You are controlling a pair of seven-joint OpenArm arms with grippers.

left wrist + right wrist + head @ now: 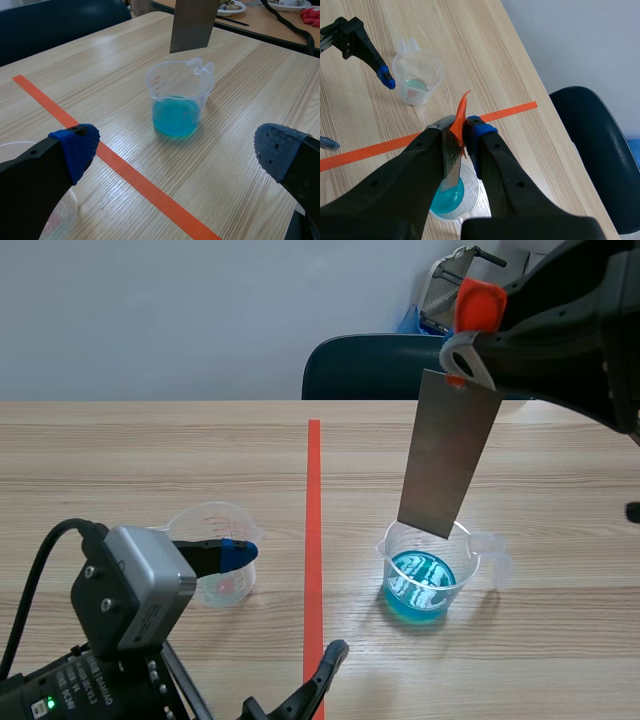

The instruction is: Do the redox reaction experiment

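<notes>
A clear beaker [425, 575] [177, 100] [451, 197] holding blue liquid stands right of the orange tape line. Directly over it hangs a grey metal sheet [448, 455] [192, 25] [451, 167], its lower edge just above the rim and out of the liquid. My right gripper [470, 335] [460, 125] is raised high and shut on the sheet's top, where an orange tab [478, 305] sticks out. A second clear beaker [215, 550] [417, 77] [62, 215], nearly empty, stands left of the line. My left gripper [288, 602] [175, 150] is open and low, one finger at that beaker's rim.
A dark blue chair [370, 365] [600, 150] stands behind the table's far edge. The left wrist view shows another table with plates [230, 6] beyond this one. The orange tape line lies between the two beakers.
</notes>
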